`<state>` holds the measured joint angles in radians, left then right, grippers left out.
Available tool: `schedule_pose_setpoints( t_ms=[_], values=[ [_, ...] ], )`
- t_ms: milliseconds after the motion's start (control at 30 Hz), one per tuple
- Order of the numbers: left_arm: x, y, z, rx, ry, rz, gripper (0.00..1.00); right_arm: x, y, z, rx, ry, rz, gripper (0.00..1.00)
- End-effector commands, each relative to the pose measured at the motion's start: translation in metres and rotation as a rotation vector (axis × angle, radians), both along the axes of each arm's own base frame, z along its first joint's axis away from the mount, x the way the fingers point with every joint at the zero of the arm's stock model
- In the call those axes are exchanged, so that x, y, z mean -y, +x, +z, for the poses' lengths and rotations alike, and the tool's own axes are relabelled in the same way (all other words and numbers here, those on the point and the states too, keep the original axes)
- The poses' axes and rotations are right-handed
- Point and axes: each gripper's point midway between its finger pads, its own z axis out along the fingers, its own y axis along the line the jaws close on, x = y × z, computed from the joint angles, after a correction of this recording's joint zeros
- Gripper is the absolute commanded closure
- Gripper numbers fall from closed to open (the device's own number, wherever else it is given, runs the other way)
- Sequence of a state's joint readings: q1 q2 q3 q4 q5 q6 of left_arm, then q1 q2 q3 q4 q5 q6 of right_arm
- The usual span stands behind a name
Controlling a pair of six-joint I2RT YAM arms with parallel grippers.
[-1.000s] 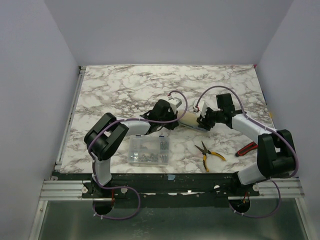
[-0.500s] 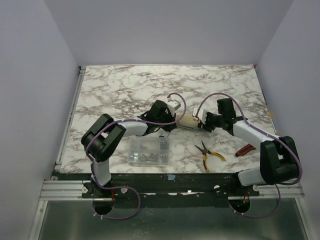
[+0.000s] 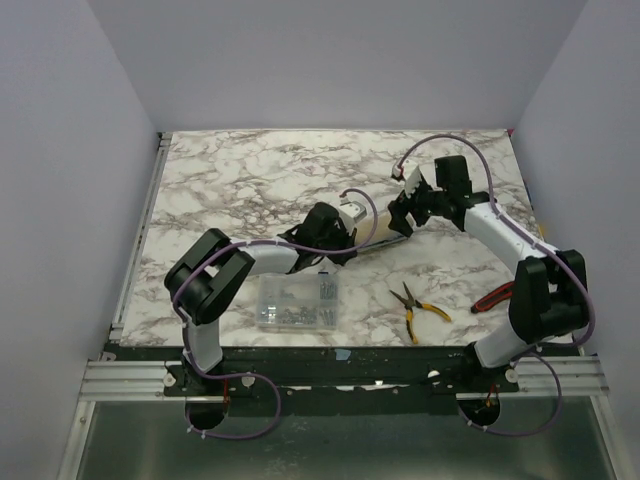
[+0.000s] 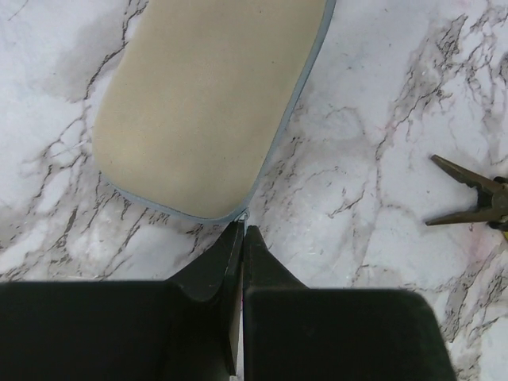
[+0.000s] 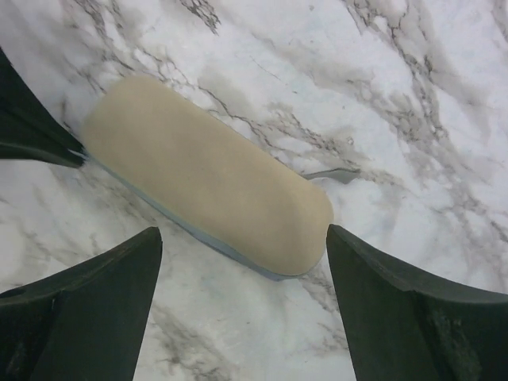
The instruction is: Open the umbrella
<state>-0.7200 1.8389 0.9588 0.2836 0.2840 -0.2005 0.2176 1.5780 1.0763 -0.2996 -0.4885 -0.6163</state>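
right wrist view showed the right gripper (image 5: 242, 234) gaping wide over the centre-frame umbrella (image 5: 202, 171), likely soft, light and slippery, best gripped mid-length, while the left gripper (image 4: 242, 232) pinched its seam.

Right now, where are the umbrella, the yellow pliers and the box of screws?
umbrella (image 5: 208, 176), right wrist view, middle of its cream sleeve.
pliers (image 3: 409, 303), top view, near the pivot.
box of screws (image 3: 297, 302), top view, centre of its lid.

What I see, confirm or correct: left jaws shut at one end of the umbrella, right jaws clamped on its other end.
Wrong on the right jaws: they stand wide open over the umbrella, gripping nothing. The right wrist view shows it. The rest holds.
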Motion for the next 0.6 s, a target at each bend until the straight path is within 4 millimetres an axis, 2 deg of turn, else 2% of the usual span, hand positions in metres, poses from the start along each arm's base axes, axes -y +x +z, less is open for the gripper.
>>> schedule_pose_setpoints(
  t_ms=[0, 100, 233, 300, 433, 567],
  values=[
    [0.021, 0.010, 0.014, 0.003, -0.061, 0.027, 1.00, -0.003, -0.034, 0.014, -0.293, 0.169, -0.204, 0.12],
    [0.027, 0.010, 0.015, -0.008, -0.072, 0.035, 1.00, 0.008, -0.034, 0.013, -0.414, 0.217, -0.411, 0.11],
    [0.035, 0.007, 0.015, -0.004, -0.071, 0.017, 1.00, 0.019, -0.038, -0.010, -0.668, 0.282, -0.672, 0.11],
    [0.038, 0.006, 0.015, 0.000, -0.067, 0.018, 1.00, 0.017, -0.042, -0.019, -0.768, 0.302, -0.702, 0.11],
    [0.042, 0.006, 0.016, 0.007, -0.065, 0.021, 1.00, 0.003, -0.037, -0.024, -0.817, 0.409, -0.726, 0.11],
    [0.045, 0.005, 0.016, 0.015, -0.058, 0.019, 1.00, -0.005, -0.032, -0.038, -0.910, 0.479, -0.802, 0.09]
  ],
)
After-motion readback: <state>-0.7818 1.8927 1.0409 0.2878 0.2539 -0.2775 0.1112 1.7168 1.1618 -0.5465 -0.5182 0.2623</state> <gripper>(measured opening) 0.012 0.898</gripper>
